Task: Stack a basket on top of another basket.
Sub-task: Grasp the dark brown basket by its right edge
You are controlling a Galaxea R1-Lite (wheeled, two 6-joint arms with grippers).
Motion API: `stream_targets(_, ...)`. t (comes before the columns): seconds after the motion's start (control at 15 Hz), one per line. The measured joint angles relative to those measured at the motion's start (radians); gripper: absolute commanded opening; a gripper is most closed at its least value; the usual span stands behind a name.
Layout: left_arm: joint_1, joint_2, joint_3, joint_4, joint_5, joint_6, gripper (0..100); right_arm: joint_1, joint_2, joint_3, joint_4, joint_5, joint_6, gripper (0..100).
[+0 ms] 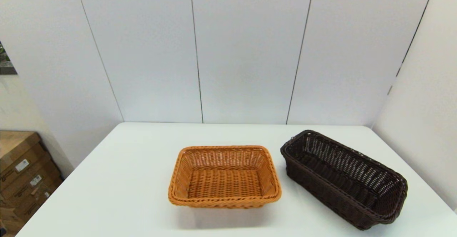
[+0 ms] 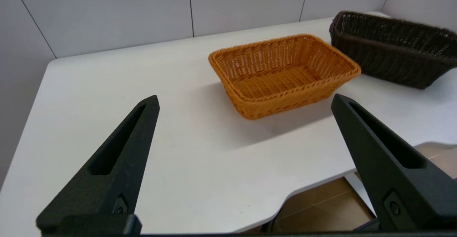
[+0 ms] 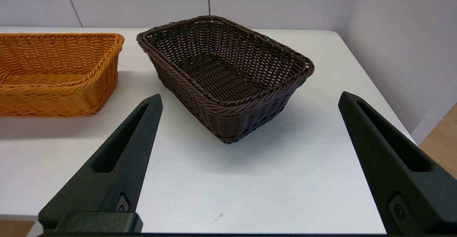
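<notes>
Right wrist view first: right gripper [image 3: 250, 97] spread wide, gripping nothing, hovering near the table's front edge with the dark brown basket [image 3: 225, 72] framed between the two black fingers [image 3: 121, 147] but apart from both. Left wrist view next: left gripper [image 2: 244, 101] likewise spread wide and empty, back over the table's near edge, well apart from the orange-tan basket [image 2: 282, 74]. Neither arm visible from the head camera.

Taking the orange-tan basket [image 1: 225, 176] as landmark: sits upright near the middle of the white table [image 1: 117, 180], long axis running left to right, square to the front edge. Holds nothing; bare woven floor visible inside.

Dark brown basket [image 1: 344, 178] just beside the landmark on the robot's right, a narrow strip of table between them, not touching. Upright on its base, turned at an angle: long axis running diagonally, far end nearest the orange-tan basket's far right corner, near end swung away toward the table's right front corner. Interior also bare, open weave showing through the sides.

Cardboard boxes [image 1: 21, 172] on the floor, well to the left of the landmark, beyond the table.
</notes>
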Motion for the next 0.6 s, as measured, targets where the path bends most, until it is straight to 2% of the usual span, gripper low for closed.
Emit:
stream_targets(0.33,-0.016,-0.153,0.131,-0.003,0.067,0.020,100,0.000,0.000,0.000,0.000,0.000,0.000,100)
stream_targets(0.6,-0.020,-0.214,0.185,-0.003,0.227,0.022,100,0.000,0.000,0.000,0.000,0.000,0.000,100)
